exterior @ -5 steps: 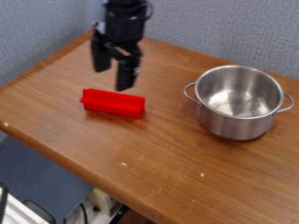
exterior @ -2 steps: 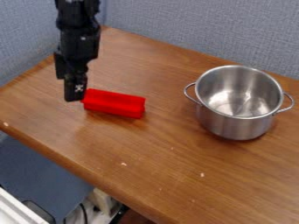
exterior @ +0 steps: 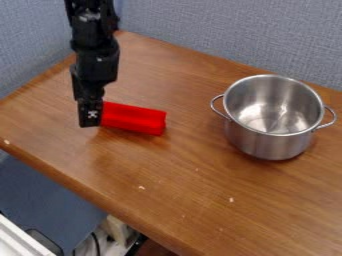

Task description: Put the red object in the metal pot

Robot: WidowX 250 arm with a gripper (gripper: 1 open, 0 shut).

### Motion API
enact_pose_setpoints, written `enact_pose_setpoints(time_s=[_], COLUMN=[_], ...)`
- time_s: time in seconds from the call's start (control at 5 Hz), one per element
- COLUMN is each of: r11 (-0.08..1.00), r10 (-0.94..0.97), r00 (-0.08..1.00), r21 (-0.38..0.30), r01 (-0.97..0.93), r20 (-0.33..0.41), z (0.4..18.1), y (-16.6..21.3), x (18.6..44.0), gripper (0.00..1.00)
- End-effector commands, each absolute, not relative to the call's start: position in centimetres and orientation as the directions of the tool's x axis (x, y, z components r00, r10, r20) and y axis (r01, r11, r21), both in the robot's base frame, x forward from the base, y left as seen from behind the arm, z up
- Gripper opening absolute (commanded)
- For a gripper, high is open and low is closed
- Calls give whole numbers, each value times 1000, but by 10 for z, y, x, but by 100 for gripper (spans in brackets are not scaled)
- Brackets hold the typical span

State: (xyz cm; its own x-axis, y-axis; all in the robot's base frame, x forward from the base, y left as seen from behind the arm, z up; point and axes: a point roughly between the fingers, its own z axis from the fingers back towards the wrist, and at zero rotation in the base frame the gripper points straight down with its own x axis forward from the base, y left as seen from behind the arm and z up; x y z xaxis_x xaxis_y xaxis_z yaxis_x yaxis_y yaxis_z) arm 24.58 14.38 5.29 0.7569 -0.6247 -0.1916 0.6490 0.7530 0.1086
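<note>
Wooden and warm brown, the tabletop [exterior: 174, 190] sits in front of a grey-blue fabric wall, its near edge running diagonally above a dim floor area with cables.

From the single camera view, the red object [exterior: 132, 119] lies flat on the left half of the table, its long axis running slightly down to the right. The metal pot [exterior: 275, 117] stands upright on the right side, well apart from the block, empty and open-mouthed, with its small handles pointing out to either side.

The black gripper [exterior: 90, 112] hangs almost straight down at the block's left end, its fingertips low, just beside or touching that end; which one cannot be told from this angle. Its jaws are spread wide and hold nothing.

The step in hand looks like lining up for the pick. To do it well, the gripper should probably shift right along the block so the jaws straddle its middle rather than its tip, with the fingers closing across the short width. Coming down off-centre risks nudging the block or getting a grip that tips when lifted. Closing only once both fingers are on either side of the block, low near the table, should give a level, secure hold for the carry across to the pot.
</note>
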Motion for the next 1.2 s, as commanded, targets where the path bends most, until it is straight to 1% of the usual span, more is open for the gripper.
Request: enact_pose_setpoints(time_s=[0.0,0.6,1.0], r11=[727,700,711], r10=[-661,-703,-697], r00=[736,709,717], r21=[120,127,126], r01=[677,702,692], r20=[-147,-44,-4], z=[53,45,42], y=[138,126,124], x=[251,262,267], gripper=[100,100,100])
